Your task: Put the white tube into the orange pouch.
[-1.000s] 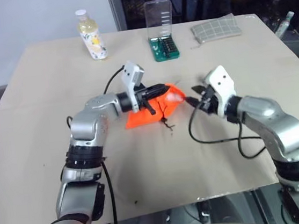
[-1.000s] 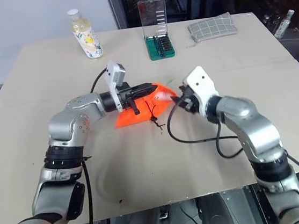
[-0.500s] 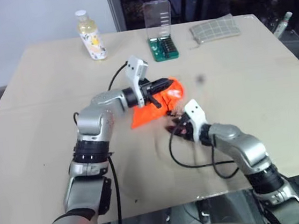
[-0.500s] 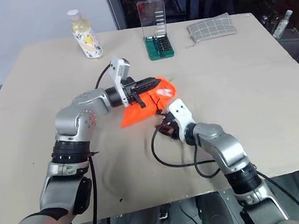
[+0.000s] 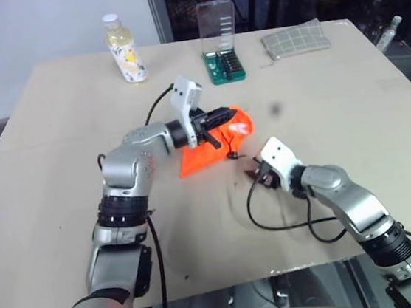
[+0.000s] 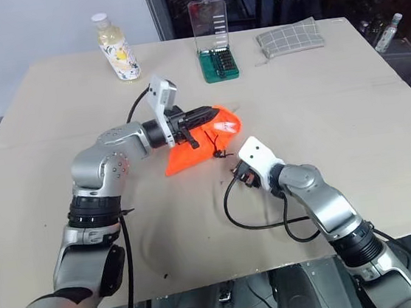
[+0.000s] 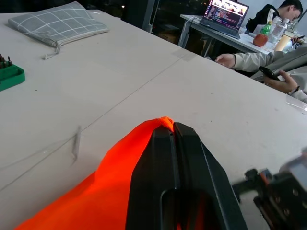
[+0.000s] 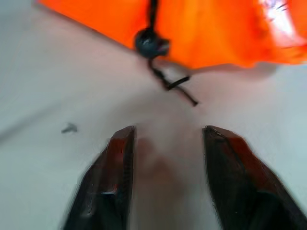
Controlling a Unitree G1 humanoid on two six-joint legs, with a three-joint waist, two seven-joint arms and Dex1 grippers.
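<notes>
Right wrist view shows my right gripper [image 8: 165, 184] spread and empty, just short of the orange pouch [image 8: 216, 28]. My left gripper [image 5: 220, 115] pinches the pouch's raised edge. I judge the white tube [image 5: 241, 128] already inside; release remains.

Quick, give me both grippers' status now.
Left gripper: shut on the orange pouch, pinching its raised edge.
Right gripper: open, holding nothing, low over the table just short of the pouch's drawstring toggle.
</notes>
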